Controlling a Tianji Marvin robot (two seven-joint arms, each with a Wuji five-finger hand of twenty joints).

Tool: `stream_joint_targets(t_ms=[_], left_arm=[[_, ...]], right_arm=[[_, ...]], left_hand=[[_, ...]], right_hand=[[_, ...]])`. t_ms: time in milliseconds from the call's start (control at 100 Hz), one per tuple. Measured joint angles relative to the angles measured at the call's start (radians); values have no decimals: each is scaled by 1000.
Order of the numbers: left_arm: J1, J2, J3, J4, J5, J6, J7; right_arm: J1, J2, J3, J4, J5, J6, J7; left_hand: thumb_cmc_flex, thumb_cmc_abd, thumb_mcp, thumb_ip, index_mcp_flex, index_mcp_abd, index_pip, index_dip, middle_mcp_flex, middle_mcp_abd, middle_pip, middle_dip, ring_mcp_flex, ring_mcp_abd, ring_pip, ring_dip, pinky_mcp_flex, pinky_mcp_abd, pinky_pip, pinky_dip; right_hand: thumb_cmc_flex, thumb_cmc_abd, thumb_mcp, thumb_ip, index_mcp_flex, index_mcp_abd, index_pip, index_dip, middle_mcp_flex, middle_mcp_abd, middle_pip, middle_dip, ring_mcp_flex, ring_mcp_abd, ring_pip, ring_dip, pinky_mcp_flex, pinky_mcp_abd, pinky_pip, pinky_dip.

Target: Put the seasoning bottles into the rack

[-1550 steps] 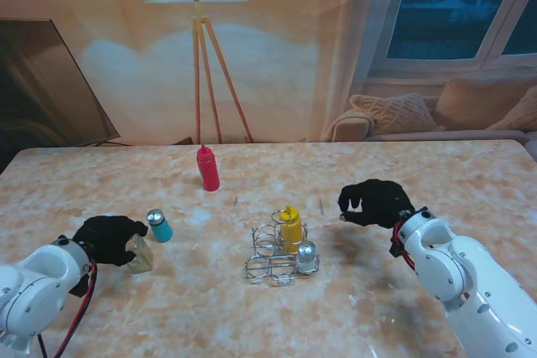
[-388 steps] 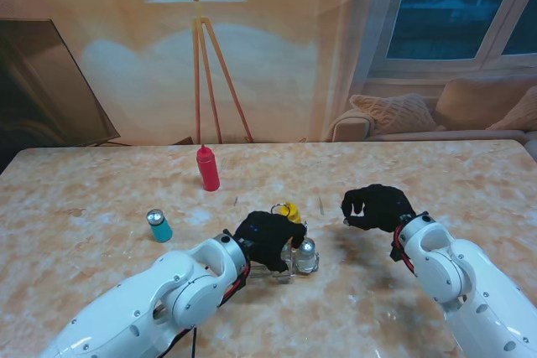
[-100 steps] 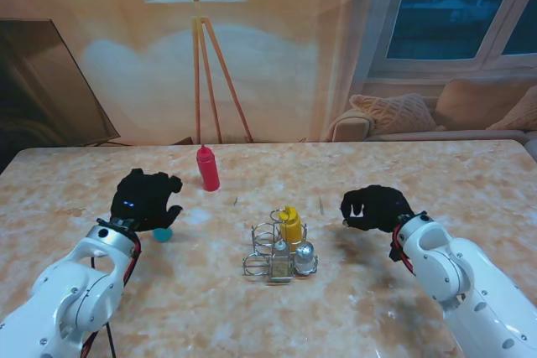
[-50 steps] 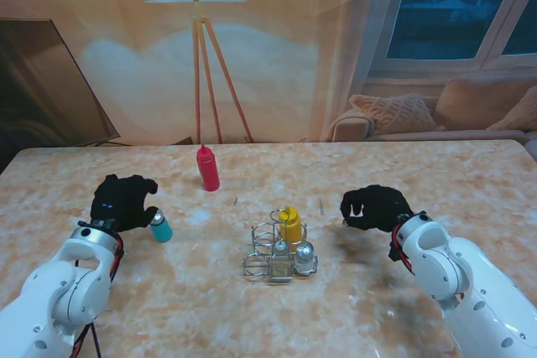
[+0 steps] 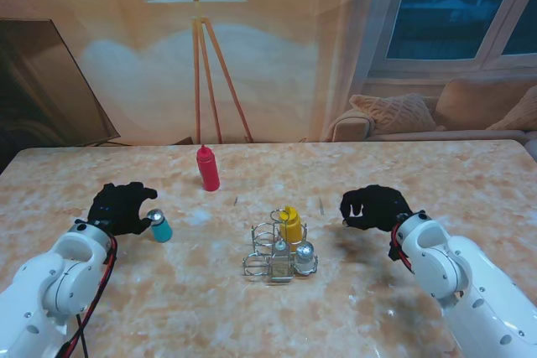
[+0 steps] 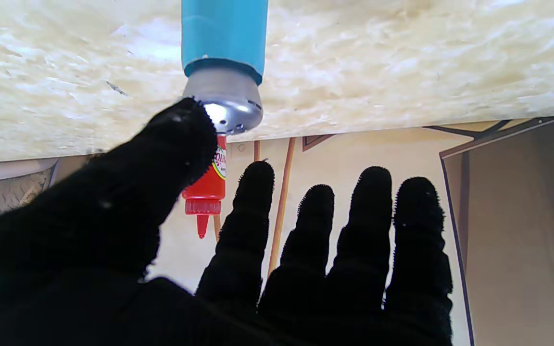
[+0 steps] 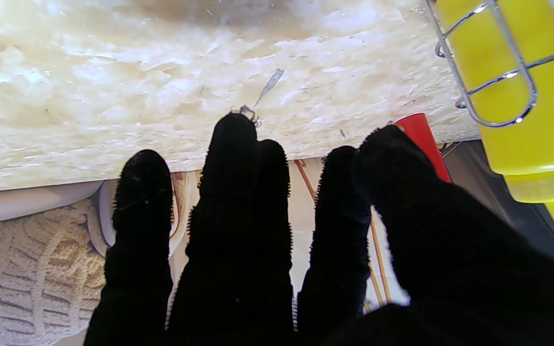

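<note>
The marble table (image 5: 403,165) carries a wire rack (image 5: 273,253) near its middle, somewhat toward the near edge. A yellow squeeze bottle (image 5: 291,225) stands in the rack's far right ring, a silver-capped shaker (image 5: 306,255) in the near right ring, and a clear shaker (image 5: 279,257) just left of that one. The far left ring shows only bare wire.

A teal shaker with a silver cap (image 5: 159,225) stands upright on the table, well left of the rack, with open marble between them. The left hand (image 5: 122,207) sits just beside it on the left, fingers spread and holding nothing; in the left wrist view the thumb (image 6: 181,139) overlaps the silver cap (image 6: 224,98), though real contact cannot be told, while the other four fingers (image 6: 373,226) reach past the bottle, apart from it.

A red squeeze bottle (image 5: 207,168) stands upright farther from me, toward the far edge, well apart from both the teal shaker and the rack.

The right hand (image 5: 375,206) hovers to the right of the rack, fingers curled loosely with nothing in them; they are not fully closed. The right wrist view shows bare marble past its fingertips (image 7: 233,139).

Wide bare marble lies along the right edge, the left edge and both far corners.
</note>
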Motion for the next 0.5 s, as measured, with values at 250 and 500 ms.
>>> stream_joint_targets(t_ms=[250,500], left_arm=[[-19,5,1,22,-66,-39,-70],[-31,14,14,30,-84,-52,-126]], right_arm=[[0,0,0,0,0,1,1],[0,0,-1,0,0,3,3]], left_hand=[[0,0,0,1,-49,-16,-19,-15,-47,1,-25,-10,-13,23,0,-4,-8,11,-19,-10],[0,-10,0,1,-48,-43,-19,-15,-47,2,-25,-11,10,23,31,-5,30,14,11,-6]], right_hand=[[0,0,0,0,0,0,0,0,0,0,0,0,0,0,0,0,0,0,0,0],[0,0,0,0,0,0,0,0,0,0,0,0,0,0,0,0,0,0,0,0]])
